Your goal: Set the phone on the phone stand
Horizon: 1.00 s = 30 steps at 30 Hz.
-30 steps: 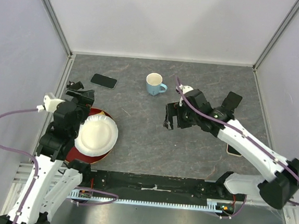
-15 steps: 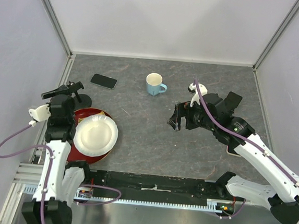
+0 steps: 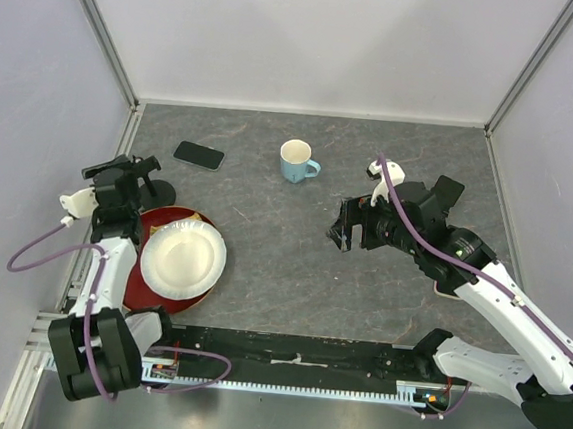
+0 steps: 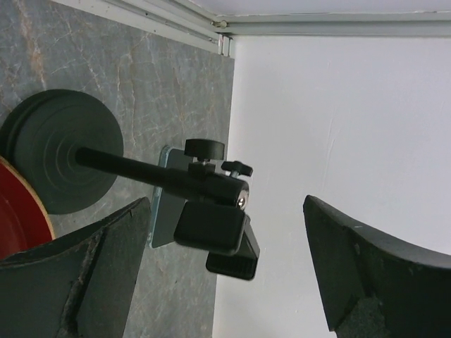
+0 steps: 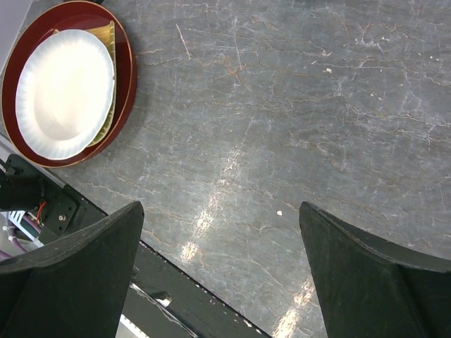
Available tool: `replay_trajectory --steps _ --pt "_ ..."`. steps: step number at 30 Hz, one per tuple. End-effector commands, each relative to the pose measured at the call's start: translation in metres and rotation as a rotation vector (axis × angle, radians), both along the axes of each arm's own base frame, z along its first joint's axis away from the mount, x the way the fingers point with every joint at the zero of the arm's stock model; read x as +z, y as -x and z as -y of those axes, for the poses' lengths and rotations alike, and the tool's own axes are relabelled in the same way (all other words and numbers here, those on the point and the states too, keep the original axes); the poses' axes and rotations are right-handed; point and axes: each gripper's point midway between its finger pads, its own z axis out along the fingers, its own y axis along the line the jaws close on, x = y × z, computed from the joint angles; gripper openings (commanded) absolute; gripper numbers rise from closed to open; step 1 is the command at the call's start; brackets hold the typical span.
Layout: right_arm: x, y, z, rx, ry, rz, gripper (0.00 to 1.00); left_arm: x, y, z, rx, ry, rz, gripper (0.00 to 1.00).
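A pale blue mug (image 3: 294,161) stands upright in the far middle of the grey, marble-like desk (image 3: 264,243), with its handle to the right. Well apart from it, near the left front corner, lies a round red plate (image 5: 127,70). A white paper plate (image 5: 63,91) rests on it, and something yellow (image 5: 106,32) shows between the two.

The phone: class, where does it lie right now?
In the top view, the phone lies flat at the far left of the table, left of the cup and just beyond the phone stand.
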Motion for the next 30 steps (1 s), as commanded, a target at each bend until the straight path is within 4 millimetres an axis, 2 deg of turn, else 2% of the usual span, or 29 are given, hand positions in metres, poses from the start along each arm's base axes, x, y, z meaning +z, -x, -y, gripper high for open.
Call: replay_trajectory --steps 1,6,12,18,21,24,25,27,28,30 --pt "0.007 -0.002 0.005 -0.015 0.007 0.027 0.98 0.037 -0.021 -0.011 -0.021 -0.069 0.091 0.94" --pt "0.008 -0.003 0.005 -0.024 0.006 0.024 0.98 0.028 -0.031 -0.014 -0.034 -0.057 0.077 0.9" --pt "0.007 -0.004 0.005 -0.028 0.005 0.019 0.98 0.018 -0.047 -0.01 -0.09 -0.04 0.08 0.81" --pt "0.011 -0.004 0.005 -0.036 -0.005 0.021 0.98 0.02 -0.049 -0.017 -0.085 -0.088 0.067 0.72" --pt "0.01 -0.004 0.005 -0.038 -0.003 0.018 0.98 0.02 -0.051 -0.019 -0.098 -0.107 0.056 0.64" --pt "0.012 -0.005 0.004 -0.04 -0.005 0.017 0.98 0.023 -0.052 -0.02 -0.107 -0.125 0.067 0.51" --pt "0.013 -0.004 0.003 -0.039 -0.01 0.016 0.98 0.024 -0.052 -0.02 -0.113 -0.13 0.07 0.42" --pt "0.013 -0.005 0.003 -0.039 -0.011 0.015 0.98 0.025 -0.053 -0.019 -0.125 -0.133 0.08 0.34" --pt "0.014 -0.005 0.003 -0.04 -0.013 0.016 0.98 0.025 -0.054 -0.019 -0.129 -0.132 0.085 0.25" --pt "0.015 -0.005 0.003 -0.043 -0.016 0.016 0.98 0.029 -0.056 -0.018 -0.147 -0.133 0.104 0.17"
